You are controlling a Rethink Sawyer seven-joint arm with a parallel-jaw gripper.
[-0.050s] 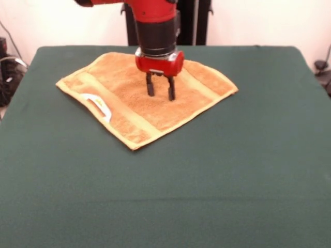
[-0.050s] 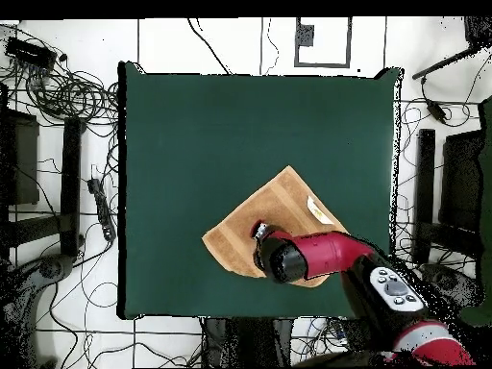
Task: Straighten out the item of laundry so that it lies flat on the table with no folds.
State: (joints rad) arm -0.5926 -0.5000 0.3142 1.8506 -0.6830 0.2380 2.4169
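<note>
You have the red-and-black hand spread, its tips seemingly touching the small orange-tan terry towel (white label at one edge), which lies mostly flat toward the dark green counter's far side.

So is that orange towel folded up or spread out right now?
Mostly spread out. The towel lies mostly flat on the table, three corners showing, pale bands and white label visible, the far side still folded. The open gripper stands on its middle.

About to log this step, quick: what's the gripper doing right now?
Gripper: jaws open, holding nothing, tips down at the middle of the towel.
</note>
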